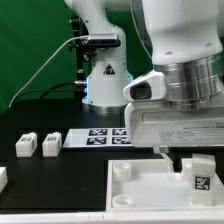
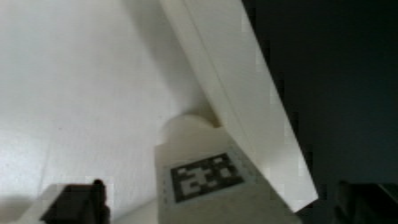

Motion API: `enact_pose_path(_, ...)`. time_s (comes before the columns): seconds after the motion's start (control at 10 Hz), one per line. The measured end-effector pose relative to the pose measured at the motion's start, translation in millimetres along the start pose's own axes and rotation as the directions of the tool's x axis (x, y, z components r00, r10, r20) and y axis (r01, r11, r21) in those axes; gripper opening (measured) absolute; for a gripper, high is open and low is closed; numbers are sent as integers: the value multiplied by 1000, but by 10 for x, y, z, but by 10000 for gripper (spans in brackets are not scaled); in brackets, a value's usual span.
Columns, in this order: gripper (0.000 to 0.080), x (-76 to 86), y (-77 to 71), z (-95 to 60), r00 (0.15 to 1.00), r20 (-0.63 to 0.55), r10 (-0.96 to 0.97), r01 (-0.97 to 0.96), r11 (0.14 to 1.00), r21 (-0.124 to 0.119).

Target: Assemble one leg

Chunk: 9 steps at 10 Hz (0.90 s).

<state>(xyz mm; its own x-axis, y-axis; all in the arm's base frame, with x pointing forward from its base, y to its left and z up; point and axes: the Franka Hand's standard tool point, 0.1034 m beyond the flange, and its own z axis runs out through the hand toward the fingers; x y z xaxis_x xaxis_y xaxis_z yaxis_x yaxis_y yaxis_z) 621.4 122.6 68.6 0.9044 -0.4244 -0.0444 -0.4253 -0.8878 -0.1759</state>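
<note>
Black tabletop (image 1: 60,185) is carrying a white slab (image 1: 150,198). The leg (image 1: 197,180) is sitting at the slab between the fingers (image 2: 75,205), which are standing wide apart without touching it. Two spare blocks (image 1: 25,146) and the marker board (image 1: 100,136) are lying well apart from it.

Leg (image 1: 197,180) looked smooth matt white plastic, slab (image 1: 140,188) the same, bench (image 1: 40,188) was dull black, arm shell (image 1: 180,25) gleamed glossy, collar (image 1: 190,82) showed brushed grey metal.
</note>
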Motion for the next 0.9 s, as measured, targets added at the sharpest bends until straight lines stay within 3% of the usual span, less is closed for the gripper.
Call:
enact_pose_path(0.2,359,-1,1,3,1000,0,2,-2,1000,0)
enact_pose_path(0.3,359,4,29,5,1000,1,4,-4,1000,-4)
enact_pose_path(0.4,297,8,33,3,1000,1,5,-5,1000,-4)
enact_pose_path(0.9,297,59,61,-19,985,37,170,-169,985,-16)
